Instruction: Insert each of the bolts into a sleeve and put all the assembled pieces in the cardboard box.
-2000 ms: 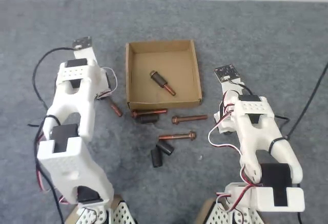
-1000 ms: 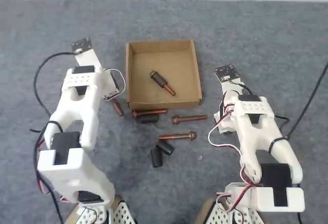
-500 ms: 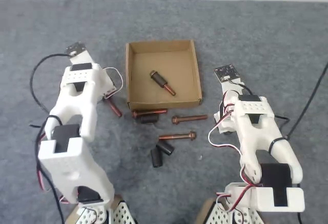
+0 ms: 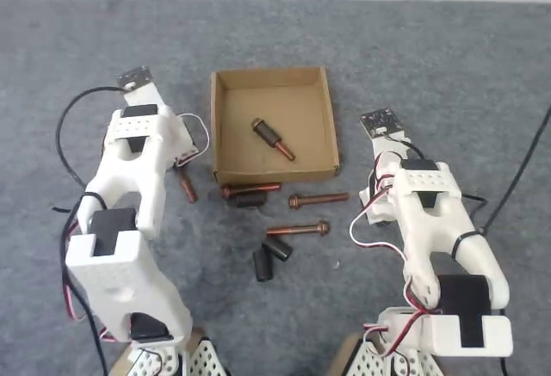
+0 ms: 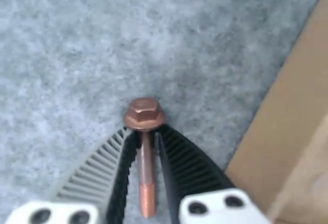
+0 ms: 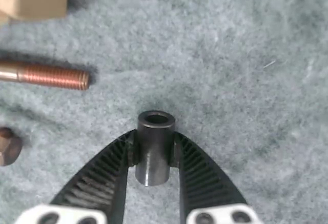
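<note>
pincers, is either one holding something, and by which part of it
Left pincer grips a bolt by its shank, just below the hex head. Right pincer grips a black sleeve across its sides, near the open end.

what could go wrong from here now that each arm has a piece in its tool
The bolt is pinched only by its thin shank in the left tool, so it may pivot or slip when pushed into the sleeve. The round sleeve sits near the tips of the right tool and could twist out of line or pop free. Bringing the two together might sweep the loose bolts lying by the cardboard box.
</note>
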Robot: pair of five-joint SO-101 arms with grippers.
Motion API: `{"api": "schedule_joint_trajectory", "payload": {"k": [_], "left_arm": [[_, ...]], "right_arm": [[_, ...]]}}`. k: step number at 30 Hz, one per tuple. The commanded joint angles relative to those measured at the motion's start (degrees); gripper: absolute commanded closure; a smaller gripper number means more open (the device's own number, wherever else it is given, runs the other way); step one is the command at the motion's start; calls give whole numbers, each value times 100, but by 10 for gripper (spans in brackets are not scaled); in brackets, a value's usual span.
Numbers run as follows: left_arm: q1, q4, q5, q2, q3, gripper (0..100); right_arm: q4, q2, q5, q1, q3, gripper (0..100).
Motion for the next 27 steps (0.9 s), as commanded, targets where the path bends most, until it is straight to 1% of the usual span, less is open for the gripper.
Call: {"api": "schedule_joint_trajectory", "payload": {"k": [1,5,10,12,14,17,19,23,27], "left_arm": [[79,220,-571,-70,-259,990],[255,404,-1679,-141,-277,990],[457,352,-2057,-589,13,990],[510,202,-2268,-774,207,990],[492,-53,-2277,-958,435,988],[466,-211,-1934,-1081,602,986],[466,-202,-1767,-1081,620,955],[431,-176,-1565,-1081,655,863],[404,-211,-1530,-1081,769,864]], "right_arm": [[-92,-57,132,-57,-246,992],[-92,-57,132,-57,-246,992],[-92,-57,132,-57,-246,992],[-92,-57,132,-57,-246,992],[-92,-57,132,-57,-246,992],[-92,-57,132,-57,-246,992],[-92,-57,132,-57,-246,992],[-84,-57,132,-57,-246,992],[-84,-57,132,-57,-246,992]]}}
